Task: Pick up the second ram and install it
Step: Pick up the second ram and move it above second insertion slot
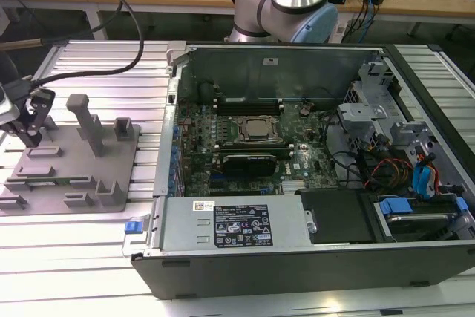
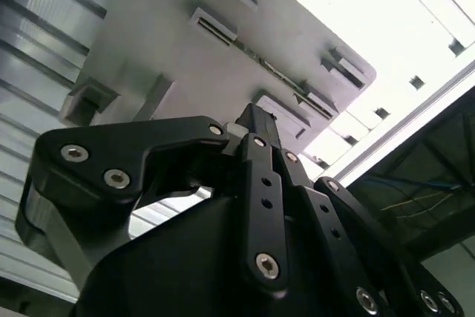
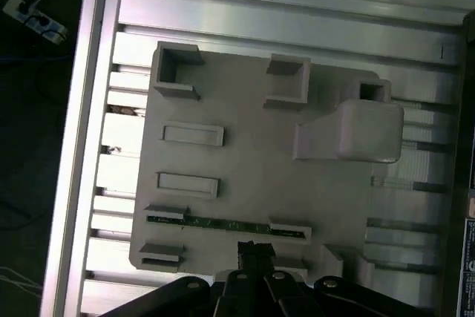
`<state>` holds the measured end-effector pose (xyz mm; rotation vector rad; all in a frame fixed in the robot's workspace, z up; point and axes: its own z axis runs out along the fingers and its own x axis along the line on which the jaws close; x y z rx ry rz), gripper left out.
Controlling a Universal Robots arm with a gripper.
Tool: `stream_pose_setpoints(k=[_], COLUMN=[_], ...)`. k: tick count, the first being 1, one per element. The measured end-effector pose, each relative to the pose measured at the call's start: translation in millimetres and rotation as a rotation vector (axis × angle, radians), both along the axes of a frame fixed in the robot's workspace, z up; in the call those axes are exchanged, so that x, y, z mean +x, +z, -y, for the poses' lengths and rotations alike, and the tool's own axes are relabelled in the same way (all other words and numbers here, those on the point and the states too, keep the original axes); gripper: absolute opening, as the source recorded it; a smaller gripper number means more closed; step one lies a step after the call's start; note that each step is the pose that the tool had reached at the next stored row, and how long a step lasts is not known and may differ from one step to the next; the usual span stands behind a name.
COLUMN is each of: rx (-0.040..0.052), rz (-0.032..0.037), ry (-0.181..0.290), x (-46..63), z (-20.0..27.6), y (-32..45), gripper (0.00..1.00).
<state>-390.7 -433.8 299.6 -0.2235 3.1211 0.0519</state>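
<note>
Here's the gripper [image 1: 31,137] poised over the grey fixture tray [image 1: 111,155] at the exterior view's left, and the second ram [image 3: 226,225] lies right there under its nose. It stands on edge in the tray's long slot, a thin green line between two end blocks. In the first wrist view, the gripper [image 3: 254,249] sits just beside that line, near the middle of its length. The stick's long axis runs straight across in front of the tips, so I judge the gripper needs about a quarter turn to pinch the flat faces. The jaws are closed, with nothing between them. The second wrist view catches the same stick [image 2: 267,63] slantwise beyond the gripper [image 2: 256,120], and it looks clear of it, not touching. The exterior view adds the open computer case [image 1: 297,72], with its memory slots [image 1: 249,102] beside the processor socket [image 1: 258,130], well apart to the exterior view's right. My read: the stick is not yet lifted.
</note>
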Motion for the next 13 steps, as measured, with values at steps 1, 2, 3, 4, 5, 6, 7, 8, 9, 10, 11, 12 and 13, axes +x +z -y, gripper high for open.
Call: stream_pose_setpoints(k=[1,2,3,4,5,6,7,8,9,10,11,12,13], rx=[-0.0020,-0.0051,-0.0087,-0.0108,-0.0143,-0.0173,-0.0192,-0.0206,-0.0221,-0.0239,-0.0248,-0.0256,-0.0266], rz=[-0.0001,-0.0002,-0.0005,-0.0007,-0.0009,-0.0012,-0.0016,-0.0018,-0.0020,-0.0023,-0.0025,-0.0026,-0.0028], ry=[0.031,0.070,0.112,0.140,0.184,0.222,0.262,0.301,0.349,0.393,0.417,0.435,0.460], x=[0.0,0.0,0.0,0.0,0.0,0.0,0.0,0.0,0.0,0.0,0.0,0.0,0.0], z=[0.0,0.0,0.0,0.0,0.0,0.0,0.0,0.0,0.0,0.0,0.0,0.0,0.0], y=[-0.1,-0.2,-0.4,-0.5,-0.8,-1.0,-1.2,-1.5,-2.0,-2.4,-2.5,-2.7,-2.9], gripper=[0.08,0.08,0.08,0.08,0.08,0.08,0.08,0.08,0.08,0.08,0.08,0.08,0.08])
